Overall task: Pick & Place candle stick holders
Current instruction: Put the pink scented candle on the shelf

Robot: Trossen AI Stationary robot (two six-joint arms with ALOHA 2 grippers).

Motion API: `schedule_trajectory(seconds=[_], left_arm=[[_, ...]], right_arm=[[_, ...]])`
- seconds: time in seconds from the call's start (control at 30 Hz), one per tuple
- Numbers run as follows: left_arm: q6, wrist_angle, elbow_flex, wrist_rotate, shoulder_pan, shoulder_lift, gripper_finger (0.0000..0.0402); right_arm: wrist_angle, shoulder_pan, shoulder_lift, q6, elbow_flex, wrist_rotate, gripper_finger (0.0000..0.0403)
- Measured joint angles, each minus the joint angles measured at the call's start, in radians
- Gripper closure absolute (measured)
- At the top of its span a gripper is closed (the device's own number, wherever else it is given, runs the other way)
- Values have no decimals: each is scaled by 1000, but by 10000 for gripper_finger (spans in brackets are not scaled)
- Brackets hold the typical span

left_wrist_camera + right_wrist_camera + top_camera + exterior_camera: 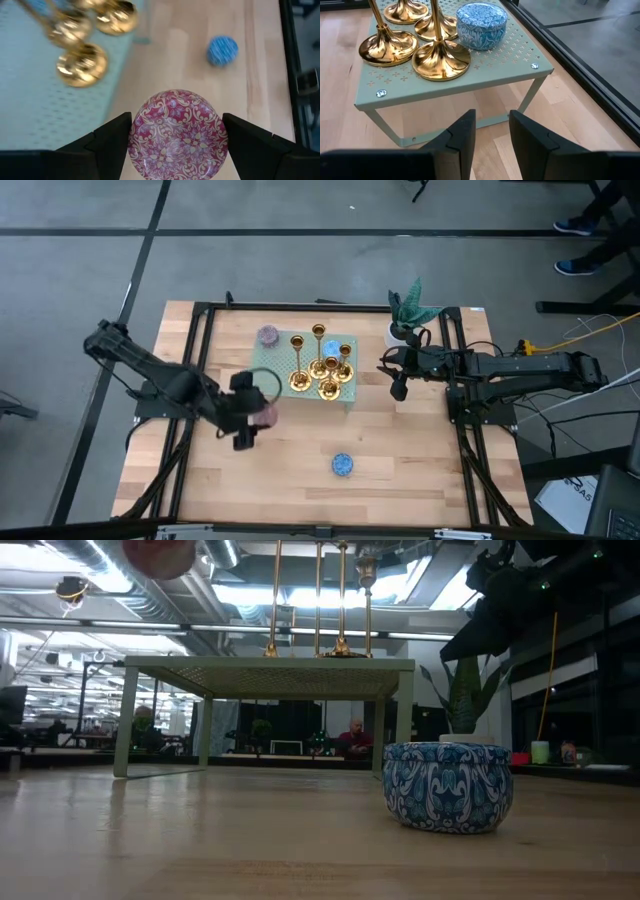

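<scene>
Stand: we see a pale green perforated stand (272, 360) on the wooden surface (400, 440), carrying the candle stick holders (322, 366), a blue candle (481, 19) and a purple-grey candle (268, 336).
Candle stick holders: we count four, clustered on the stand's half nearer the right arm, upright on round bases, long axes vertical, stems rising from the bases.
Left tool (175, 131): we find it clamped on a pink patterned candle (176, 134), at the stand's near edge.
Right tool (491, 131): fingers slightly apart around nothing, just beside the stand's far-right side.
Surface: a second blue candle (342, 465) sits alone near the front.
Plant: a potted plant (410, 312) stands behind the right arm.
</scene>
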Motion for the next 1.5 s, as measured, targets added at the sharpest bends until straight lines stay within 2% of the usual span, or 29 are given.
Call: schedule_trajectory(seconds=[0.3,0.57,0.87,0.97,1.13,1.33,1.5], left_arm=[[87,18,0,-18,163,-114,120],[212,19,45,4,387,-139,120],[340,21,153,28,639,-72,120],[379,38,173,68,710,-33,120],[456,114,196,204,806,51,120],[565,112,254,225,909,148,120],[588,115,282,332,979,210,120]], right_arm=[[0,0,0,0,0,0,281],[0,0,0,0,0,0,281],[0,0,0,0,0,0,281],[0,0,0,0,0,0,281],[0,0,0,0,0,0,281],[0,0,0,0,0,0,281],[0,0,0,0,0,0,281]])
